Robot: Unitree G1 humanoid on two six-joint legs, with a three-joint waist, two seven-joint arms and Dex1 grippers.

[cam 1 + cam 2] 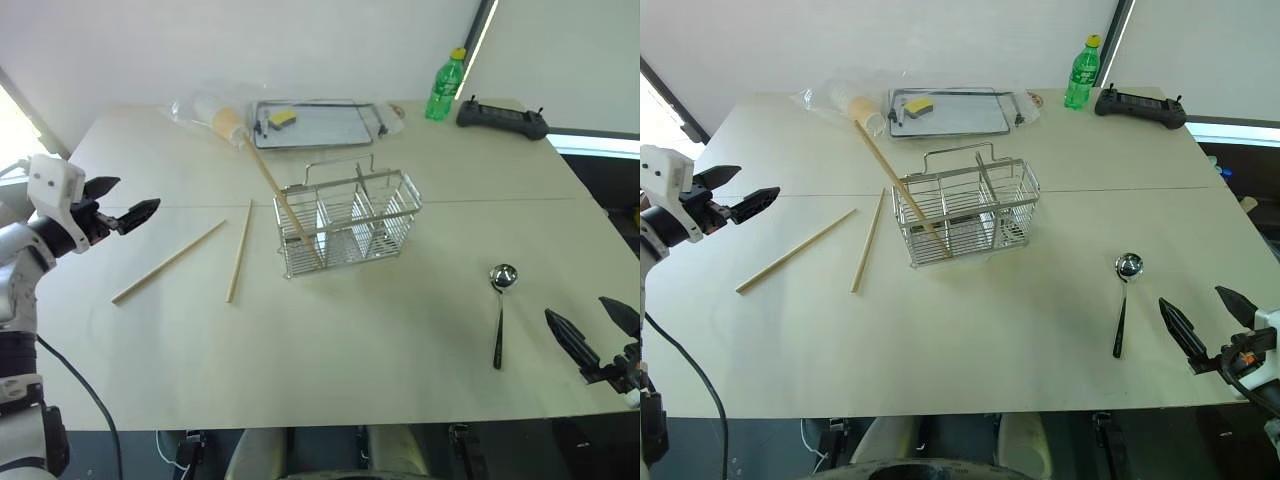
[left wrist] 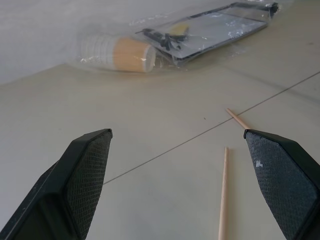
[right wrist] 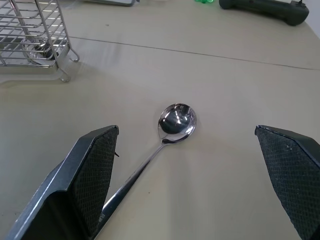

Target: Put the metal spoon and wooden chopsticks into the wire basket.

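Both jaws stood wide and held nothing. Left gripper hovered over the worktop's left edge, with two loose chopsticks lying flat between it and the basket. Right gripper hung at the near right corner, just beside the spoon, which lay flat with its bowl toward the basket. A third chopstick leaned in the basket's left compartment. Behind sat a tray with a sponge, cups, a bottle and a controller.
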